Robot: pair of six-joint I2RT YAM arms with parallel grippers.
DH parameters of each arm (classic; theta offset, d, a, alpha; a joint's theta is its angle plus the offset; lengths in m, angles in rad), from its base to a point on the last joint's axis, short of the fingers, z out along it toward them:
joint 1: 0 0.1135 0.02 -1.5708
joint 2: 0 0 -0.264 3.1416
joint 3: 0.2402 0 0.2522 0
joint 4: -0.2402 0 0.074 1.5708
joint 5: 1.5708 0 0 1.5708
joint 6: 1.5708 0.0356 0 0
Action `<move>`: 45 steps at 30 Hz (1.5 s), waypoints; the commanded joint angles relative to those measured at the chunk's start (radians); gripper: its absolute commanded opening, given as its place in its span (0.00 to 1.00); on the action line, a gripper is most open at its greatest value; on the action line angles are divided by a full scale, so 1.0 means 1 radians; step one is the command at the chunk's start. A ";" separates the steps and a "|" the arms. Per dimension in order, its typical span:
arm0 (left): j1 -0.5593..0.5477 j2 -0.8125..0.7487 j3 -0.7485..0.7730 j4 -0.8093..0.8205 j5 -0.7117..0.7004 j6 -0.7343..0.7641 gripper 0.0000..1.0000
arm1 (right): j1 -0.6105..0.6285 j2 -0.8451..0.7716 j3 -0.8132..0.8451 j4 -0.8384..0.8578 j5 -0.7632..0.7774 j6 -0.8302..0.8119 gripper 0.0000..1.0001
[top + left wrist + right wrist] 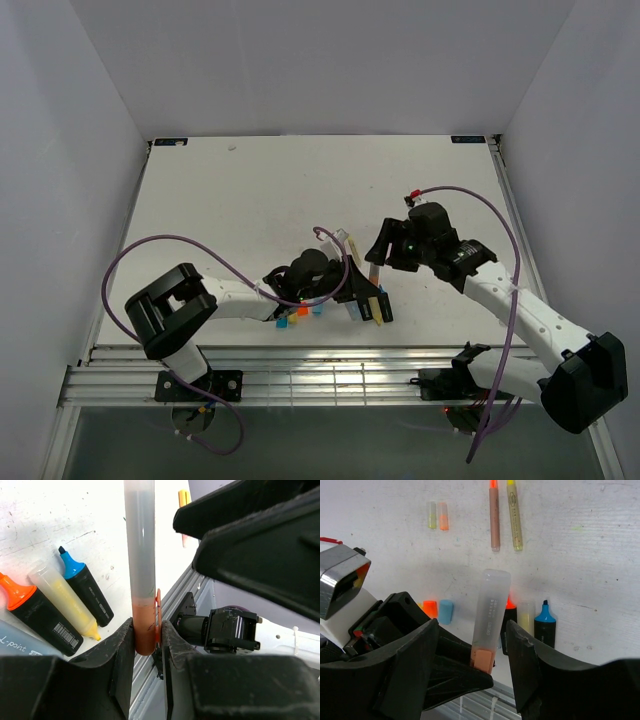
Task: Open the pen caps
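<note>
Two pincers at one frosted pen (140, 545). Clenched: left pincer (147, 637), on pen's orange end (144, 615), where thin clip (158, 612) sits. Likely its cap, cannot confirm. Released: right pincer (473, 630), fingers just short of pen's barrel, not touching. Loose pen caps (430, 608), orange and blue, on table (580, 555) just beside pen; tiny caps (431, 515) well beyond it. Judgement: light, stiff, slick plastic, friction-fit. Pinch barrel across mid-length, pull straight along axis, no bending at clip.
</note>
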 commanded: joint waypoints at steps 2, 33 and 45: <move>-0.002 -0.042 -0.003 0.006 0.008 0.021 0.00 | 0.005 0.029 0.063 -0.027 -0.002 -0.037 0.61; -0.004 -0.061 0.023 -0.001 0.013 0.038 0.00 | 0.056 0.102 -0.013 0.016 0.044 -0.010 0.39; -0.004 -0.056 0.016 0.000 0.017 0.032 0.00 | 0.070 0.102 -0.041 0.048 0.041 0.007 0.28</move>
